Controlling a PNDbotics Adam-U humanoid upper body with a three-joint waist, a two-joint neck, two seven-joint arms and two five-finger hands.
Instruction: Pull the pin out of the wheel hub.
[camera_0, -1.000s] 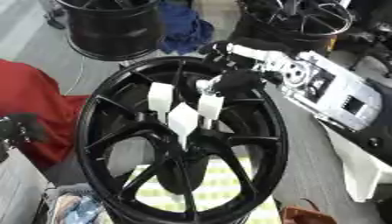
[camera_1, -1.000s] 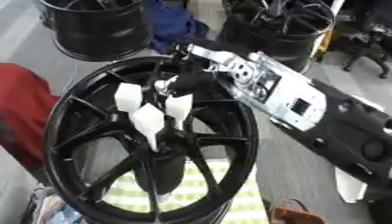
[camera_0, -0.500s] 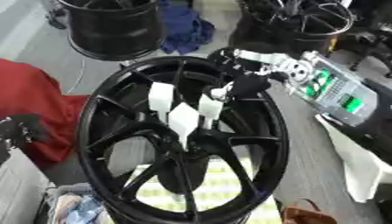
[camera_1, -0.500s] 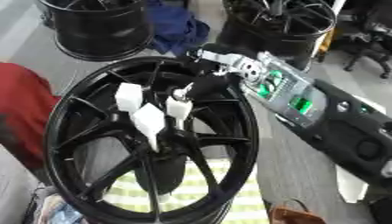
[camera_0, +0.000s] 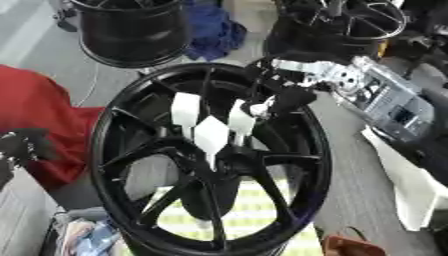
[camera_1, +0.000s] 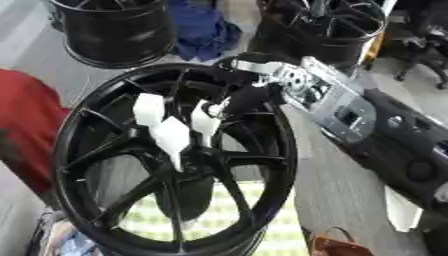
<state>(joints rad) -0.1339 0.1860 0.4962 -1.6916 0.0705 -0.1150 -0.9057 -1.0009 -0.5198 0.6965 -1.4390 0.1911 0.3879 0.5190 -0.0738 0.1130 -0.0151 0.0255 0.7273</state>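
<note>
- The black wheel hub (camera_0: 210, 165) is lying flat, face up, in the middle of the view, its spokes fanning out from the centre, with a yellow-green striped surface (camera_0: 254, 215) showing through the lower gaps.
- The right arm (camera_1: 350, 115) is reaching in from the right side, silver and black, ending at the hub's upper spokes.
- The right hand (camera_0: 289, 97) is holding its dark fingers open at the upper end of 1 white pin (camera_0: 241, 120); the fingertips are just beside the rim's inner edge.
- 3 white pins are sitting in the hub centre: that one, a second (camera_0: 185, 110) to its left, and a third (camera_0: 211, 136) lower between them.
- The left hand is partly showing at the left edge of the left eye view.
- Judging the risk: a pinch here would be sitting at the pin's tip, so it could be slipping off during the pull; a sideways tug might be jamming the pin or shifting the hub.
</note>
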